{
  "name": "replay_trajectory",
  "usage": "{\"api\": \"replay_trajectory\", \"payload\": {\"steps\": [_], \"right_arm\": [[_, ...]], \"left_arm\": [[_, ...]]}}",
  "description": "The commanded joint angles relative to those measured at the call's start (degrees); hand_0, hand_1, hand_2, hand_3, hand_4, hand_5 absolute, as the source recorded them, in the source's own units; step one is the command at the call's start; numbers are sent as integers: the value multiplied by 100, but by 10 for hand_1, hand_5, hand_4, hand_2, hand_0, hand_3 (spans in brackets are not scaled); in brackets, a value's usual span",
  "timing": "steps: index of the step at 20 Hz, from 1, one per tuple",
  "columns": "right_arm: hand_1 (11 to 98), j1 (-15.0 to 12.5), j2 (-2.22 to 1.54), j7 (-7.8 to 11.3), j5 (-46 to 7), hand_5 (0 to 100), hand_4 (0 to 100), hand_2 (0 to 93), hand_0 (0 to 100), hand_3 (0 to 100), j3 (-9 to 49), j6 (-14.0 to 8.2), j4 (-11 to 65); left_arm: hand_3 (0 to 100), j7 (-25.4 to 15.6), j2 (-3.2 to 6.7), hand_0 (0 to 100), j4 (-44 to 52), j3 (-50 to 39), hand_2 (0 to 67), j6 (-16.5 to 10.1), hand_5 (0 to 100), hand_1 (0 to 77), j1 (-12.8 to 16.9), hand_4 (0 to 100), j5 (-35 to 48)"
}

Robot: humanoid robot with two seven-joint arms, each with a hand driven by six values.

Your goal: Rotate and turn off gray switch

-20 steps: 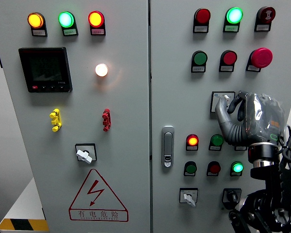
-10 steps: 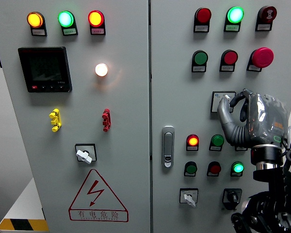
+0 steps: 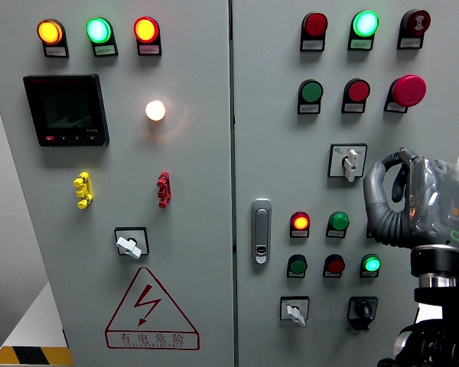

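Backdrop: gray control cabinet (image 3: 199, 229) fills the view, split by a vertical door seam just left of the middle; a pale wall strip shows at the far left edge.
Gray switch: gray switch (image 3: 348, 161) sits on its square plate on the right door, middle height, under the row of green, red and big red mushroom buttons; its pale knob points roughly straight down.
Space around switch: bare panel on its left as far as the door handle (image 3: 261, 231); bare panel above up to the button row; the hand is close at its lower right.
Right hand: right hand (image 3: 413, 200) is beside the switch, lower right, not touching it; fingers curled, thumb and forefinger tips near each other, gripping nothing.
Right arm: comes up from the lower right corner, near the picture's right edge.
Below the hand: lit red lamp (image 3: 300, 222) and green lamp (image 3: 337, 222) just left of its palm; another row of three lights under them, the right one, lit green lamp (image 3: 371, 264), beside the wrist.
Bottom row: small white selector (image 3: 294, 310) and black key switch (image 3: 359, 311), clear of the hand.
Left door: black display (image 3: 66, 109), three top lamps, a glowing white lamp (image 3: 155, 110), yellow and red toggles, a white selector and a red warning triangle (image 3: 151, 311), all well apart from the hand.
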Motion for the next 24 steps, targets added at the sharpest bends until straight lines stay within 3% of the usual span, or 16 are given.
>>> {"api": "replay_trajectory", "payload": {"steps": [1,3,8,10,14,16,18,22,24], "right_arm": [[372,-182,1,9,0,1000,877,625,801,1000,-19,13,265],[374,-305,1,9,0,1000,848,613,795,997,-89,22,476],[393,-683,18,44,0,896,646,549,765,775,-142,65,933],[399,-841,10,53,0,808,542,479,715,670,-142,135,1118],[452,-1087,18,62,0,649,403,387,355,534,-142,206,1443],[496,-1245,18,184,9,534,310,318,0,445,-177,311,1619],[518,-1421,18,369,0,455,244,274,0,386,-186,321,1751],[531,-1588,36,449,-9,343,142,174,0,276,-169,329,1936],[549,-1746,36,598,-52,306,125,131,0,219,-151,408,2058]], "left_arm": [[215,3,-1,0,0,0,100,0,123,0,0,117,0],[215,3,-1,0,0,0,100,0,123,0,0,117,0],[214,3,-1,0,0,0,100,0,123,0,0,117,0],[214,-6,-1,0,0,0,100,0,123,0,0,117,0],[214,3,-1,0,0,0,101,0,123,0,0,117,0],[215,3,-1,0,0,0,101,0,123,0,0,117,0],[214,-6,-1,0,0,0,101,0,123,0,0,117,0],[215,3,-1,0,0,0,101,0,123,0,0,117,0],[215,3,-1,0,0,0,100,0,123,0,0,117,0]]}}
